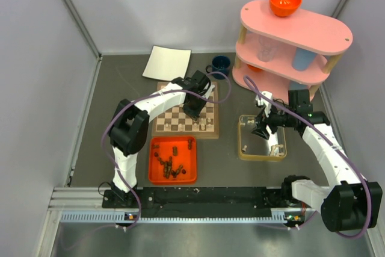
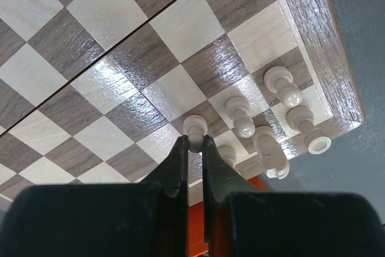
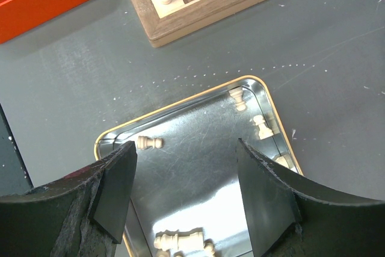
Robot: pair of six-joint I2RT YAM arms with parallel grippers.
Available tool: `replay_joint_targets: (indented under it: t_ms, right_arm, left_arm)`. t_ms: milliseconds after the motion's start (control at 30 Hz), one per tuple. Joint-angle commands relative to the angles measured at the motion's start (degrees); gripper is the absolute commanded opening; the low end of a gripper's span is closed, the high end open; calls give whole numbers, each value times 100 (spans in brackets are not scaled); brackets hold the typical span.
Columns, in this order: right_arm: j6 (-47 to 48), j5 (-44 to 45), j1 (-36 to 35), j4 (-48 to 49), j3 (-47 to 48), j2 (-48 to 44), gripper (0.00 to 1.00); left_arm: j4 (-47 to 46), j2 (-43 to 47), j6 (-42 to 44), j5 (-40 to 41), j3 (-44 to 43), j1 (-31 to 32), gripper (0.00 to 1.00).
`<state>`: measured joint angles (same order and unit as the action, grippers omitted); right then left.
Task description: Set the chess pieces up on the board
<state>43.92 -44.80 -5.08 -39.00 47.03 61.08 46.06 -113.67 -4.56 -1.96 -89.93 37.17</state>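
The board (image 1: 180, 126) lies mid-table; in the left wrist view its dark and cream squares (image 2: 120, 58) fill the frame. My left gripper (image 2: 194, 142) is shut on nothing, close to a pale pawn (image 2: 195, 126) standing on a square near the board's right edge. Several other pale pieces (image 2: 241, 115) stand beside it in that corner. My right gripper (image 3: 183, 154) hangs open over a metal tray (image 3: 180, 103) holding loose pale pieces (image 3: 148, 142), with nothing between its fingers. Dark pieces (image 1: 170, 164) lie in an orange tray (image 1: 189, 176).
A white sheet (image 1: 167, 62) and a dark blue cup (image 1: 221, 63) lie behind the board. A pink tiered shelf (image 1: 319, 31) with an orange bowl (image 1: 285, 2) on top stands at the back right. Grey walls close in both sides.
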Motion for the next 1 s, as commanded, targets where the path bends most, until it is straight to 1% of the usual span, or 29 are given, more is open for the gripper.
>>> replay_joint_targets:
  t_ms: [0,200,300,367,533,967]
  right_arm:
    - [99,-38,51,68,131,-70,66]
    - [99,-38,42,68,131,-70,66]
    - [99,-29,51,77,131,-70,66]
    - [90,-29,51,68,131,-70,66]
    - [99,-29,42,77,131,-61,66]
    - [90,-38,51,68,140,-35,66]
  left_arm:
    - [-150,-24,-45,-86,-113,-25,7]
    - [-159,-33,-54,-68,-112,-34,8]
    - [-150,-7,-63,-24,-112,-34,15]
    - [-159,11,-72,-15,-104,-43,17]
    - [-124,64,-63,2,-104,-52,17]
    - [-27,134,-28,-7,-95,-43,14]
